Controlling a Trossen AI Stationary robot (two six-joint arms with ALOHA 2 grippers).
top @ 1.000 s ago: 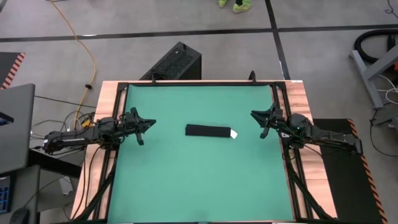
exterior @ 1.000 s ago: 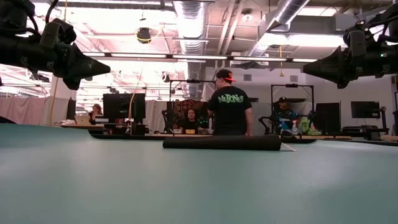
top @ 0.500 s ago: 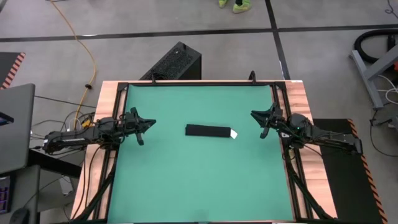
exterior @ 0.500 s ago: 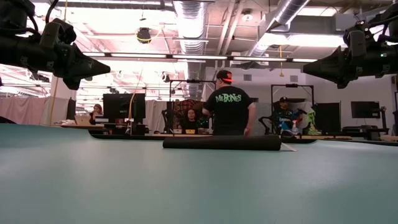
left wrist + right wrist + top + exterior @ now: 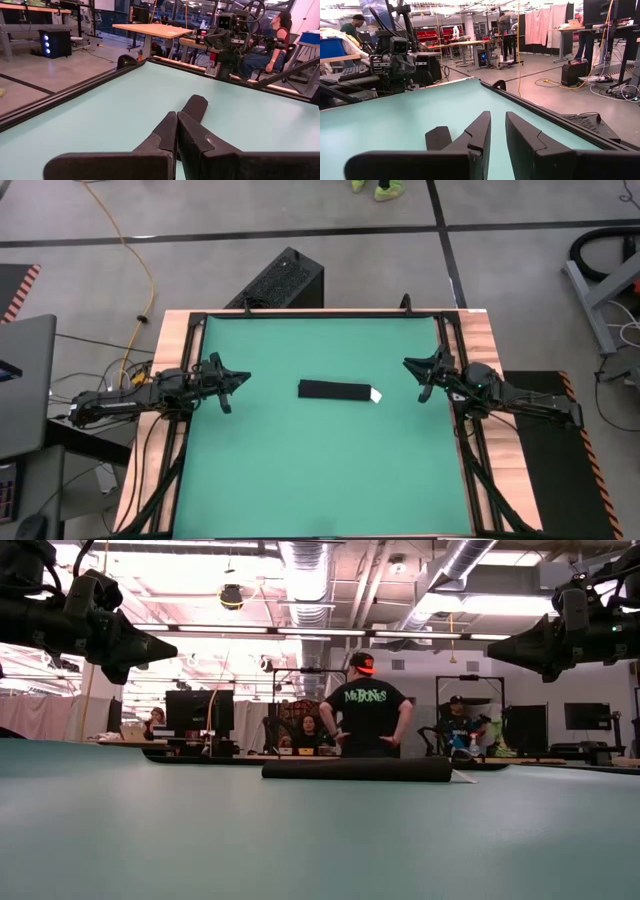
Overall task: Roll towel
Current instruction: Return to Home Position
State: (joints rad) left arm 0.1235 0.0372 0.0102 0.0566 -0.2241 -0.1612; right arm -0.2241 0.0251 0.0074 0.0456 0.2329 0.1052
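High view: the towel (image 5: pixel 336 390), a narrow roll, lies mid-surface (image 5: pixel 300 470), its white tag (image 5: pixel 376 394) at the right end; the left end effector (image 5: pixel 243 378) and right end effector (image 5: pixel 408 365) hover at opposite edges, well apart from it; low view: the roll's far side is hidden; left wrist view: fingers (image 5: pixel 167 132) pressed together, covering most of the roll; right wrist view: fingers (image 5: pixel 480 130) a narrow gap apart, the roll partly hidden behind them
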